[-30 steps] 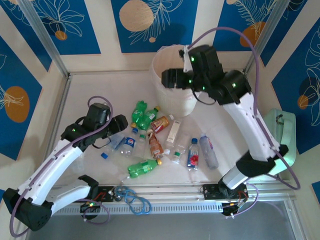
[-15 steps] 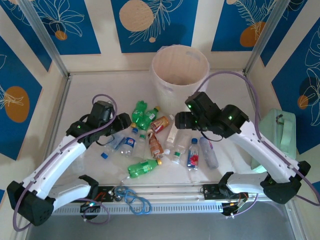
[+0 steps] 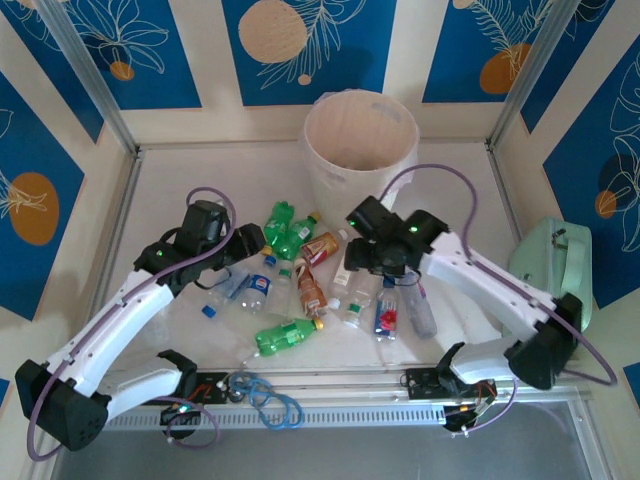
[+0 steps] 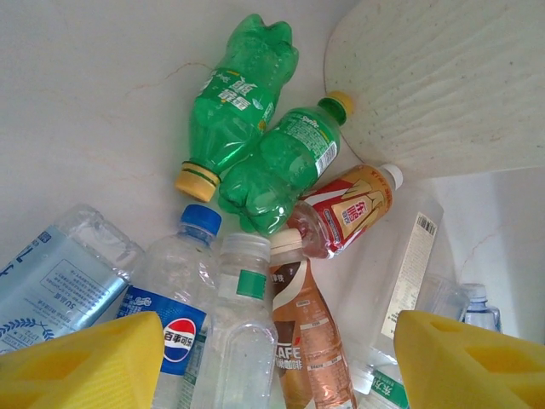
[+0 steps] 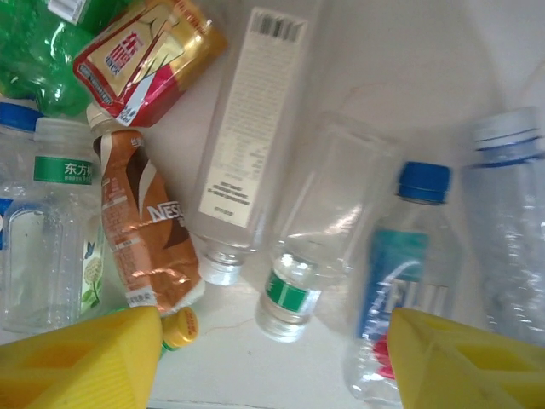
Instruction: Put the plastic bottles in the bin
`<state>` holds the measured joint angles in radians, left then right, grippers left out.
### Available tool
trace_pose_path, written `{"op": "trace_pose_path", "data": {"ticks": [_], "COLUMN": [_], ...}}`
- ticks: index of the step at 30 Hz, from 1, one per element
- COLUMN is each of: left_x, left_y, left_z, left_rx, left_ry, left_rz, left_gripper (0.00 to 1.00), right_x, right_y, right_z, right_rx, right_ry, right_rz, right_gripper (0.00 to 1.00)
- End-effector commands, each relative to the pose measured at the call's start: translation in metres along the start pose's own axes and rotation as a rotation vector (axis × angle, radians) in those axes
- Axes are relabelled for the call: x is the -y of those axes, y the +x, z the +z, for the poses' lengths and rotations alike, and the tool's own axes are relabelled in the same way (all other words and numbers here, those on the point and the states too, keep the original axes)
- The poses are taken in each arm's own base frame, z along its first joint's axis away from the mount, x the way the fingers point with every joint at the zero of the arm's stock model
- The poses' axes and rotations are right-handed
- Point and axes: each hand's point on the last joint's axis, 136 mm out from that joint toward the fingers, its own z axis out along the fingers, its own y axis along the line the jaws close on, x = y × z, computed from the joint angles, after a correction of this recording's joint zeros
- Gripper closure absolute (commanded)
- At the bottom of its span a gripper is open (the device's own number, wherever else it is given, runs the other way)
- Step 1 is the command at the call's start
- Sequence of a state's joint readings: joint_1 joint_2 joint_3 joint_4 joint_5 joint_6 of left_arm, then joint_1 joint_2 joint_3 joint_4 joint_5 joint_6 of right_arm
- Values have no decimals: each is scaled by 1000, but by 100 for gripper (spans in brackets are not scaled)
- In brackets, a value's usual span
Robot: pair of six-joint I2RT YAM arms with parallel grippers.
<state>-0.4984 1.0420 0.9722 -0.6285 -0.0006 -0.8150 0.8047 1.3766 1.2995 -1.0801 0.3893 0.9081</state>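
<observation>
- White table [image 3: 170, 180], blue-panelled walls; bin [image 3: 345, 195] stands at the far edge, centre.
- Heaped bottles [image 3: 300, 270] lie mid-table, between bin and near edge.
- Over the heap we have left gripper [image 4: 279, 358] and right gripper [image 5: 277, 358], jaws apart, both empty.
- We expect bottles light, thin-walled, slick and prone to roll; pinch across the labelled body.

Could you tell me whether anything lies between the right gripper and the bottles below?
Nothing visible does. The right gripper holds its fingers open above the clear bottle with the green neck band, which lies uncovered between them. The white-labelled bottle and the blue-capped bottle lie close on either side and might crowd the fingers.
</observation>
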Motion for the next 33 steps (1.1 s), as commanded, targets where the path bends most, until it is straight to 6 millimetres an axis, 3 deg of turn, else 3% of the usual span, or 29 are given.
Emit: {"op": "trace_pose_path", "data": {"ticks": [1,8,16,33], "left_x": [-4,-4,-5,-11], "left_y": [0,-2,-3,1], "left_z": [-3,-5,-4,-3], "left_rx": [9,17,15,9], "left_ry": [3,0,-3,-15], "left_rz": [-26,-20,-23,-25], "left_gripper": [28,28,28,28], "right_x": [-20,-48,-57,-30], "right_y": [-7,0,8,12], "right_z": [12,46,80,111], "right_rx": [0,-52,-112,-158], "right_ry": [4,41,72,172], "right_rz": [39,18,44,103], "right_gripper": [33,35,30,30]}}
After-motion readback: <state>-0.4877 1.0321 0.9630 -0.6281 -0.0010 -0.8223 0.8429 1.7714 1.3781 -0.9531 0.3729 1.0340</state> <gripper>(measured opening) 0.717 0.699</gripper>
